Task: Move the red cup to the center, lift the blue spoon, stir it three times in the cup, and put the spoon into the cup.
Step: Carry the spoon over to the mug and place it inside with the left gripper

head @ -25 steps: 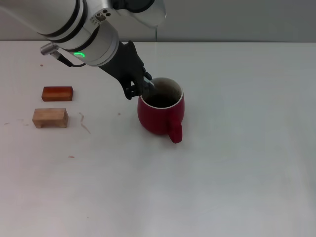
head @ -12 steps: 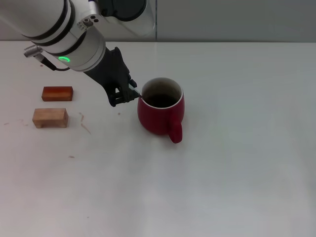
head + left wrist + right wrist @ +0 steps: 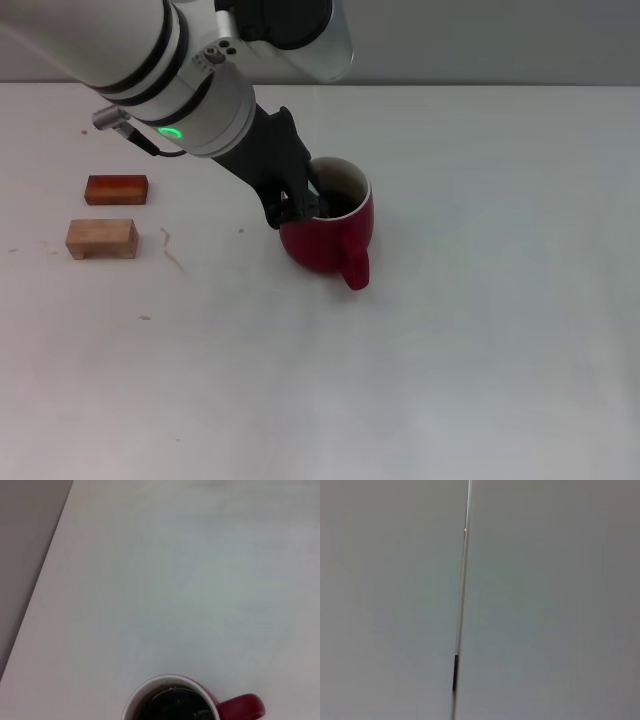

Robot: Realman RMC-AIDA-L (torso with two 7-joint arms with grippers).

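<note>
While the head view has the left arm coming in from the upper left of the frame, its left gripper [image 3: 300,203] sits at the left rim of the red cup [image 3: 328,233], dark fingers [image 3: 285,210] dipped over the rim; can't tell whether they're clamped or spread, they merge with the cup's dark inside. Cup stands upright just left of frame centre on the white table [image 3: 480,330], handle pointing toward the lower edge of the frame, slightly right. Blue spoon can't be made out in this view; the gripper covers that side of the cup. Two small blocks at mid-left of the frame, well apart from the cup: reddish-brown block [image 3: 116,189] above, pale wooden block [image 3: 101,239] below, near each other, not touching. Left wrist view: cup [image 3: 175,704] cut off by the bottom edge, pale rim and dark inside visible, red handle at lower right; rest is bare table, with a grey strip along the left edge. No fingers visible there. Right wrist view: flat grey surface with one thin vertical seam [image 3: 462,600]; right gripper not visible in any view.
</note>
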